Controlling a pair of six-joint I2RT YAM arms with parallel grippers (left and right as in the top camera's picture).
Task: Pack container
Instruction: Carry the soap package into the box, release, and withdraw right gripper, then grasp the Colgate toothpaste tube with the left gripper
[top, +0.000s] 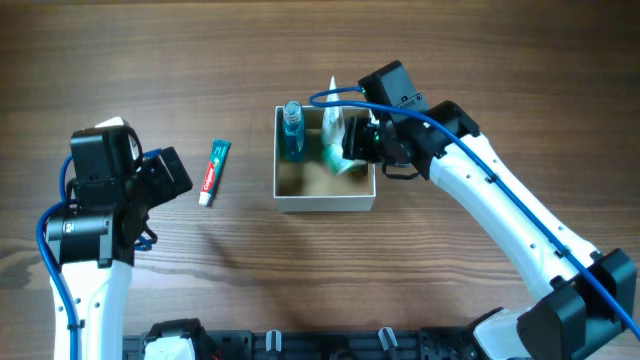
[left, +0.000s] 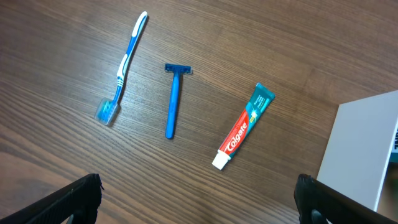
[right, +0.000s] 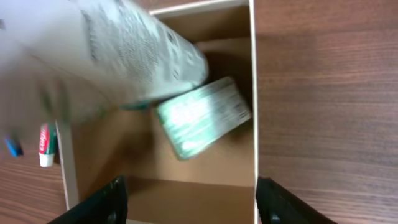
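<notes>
The container (top: 325, 203), a square white-walled box with a tan inside, stands mid-table. It holds a blue bottle (top: 291, 132) at its left, a white tube (top: 333, 122) leaning at its far side, and a green packet (top: 338, 160). My right gripper (top: 362, 142) hovers open and empty over its right part. In the right wrist view the gripper (right: 193, 205) is above the box floor, with the packet (right: 202, 124) and the blurred tube (right: 112, 56) ahead. My left gripper (left: 199, 208) is open and empty above the table. Beyond it lie a toothpaste tube (left: 244, 126), a blue razor (left: 174, 99) and a toothbrush (left: 124, 65).
The toothpaste (top: 214, 172) lies left of the container, between it and my left arm (top: 100, 190). That arm hides the razor and toothbrush from overhead. The container's white wall (left: 360, 149) shows at the right of the left wrist view.
</notes>
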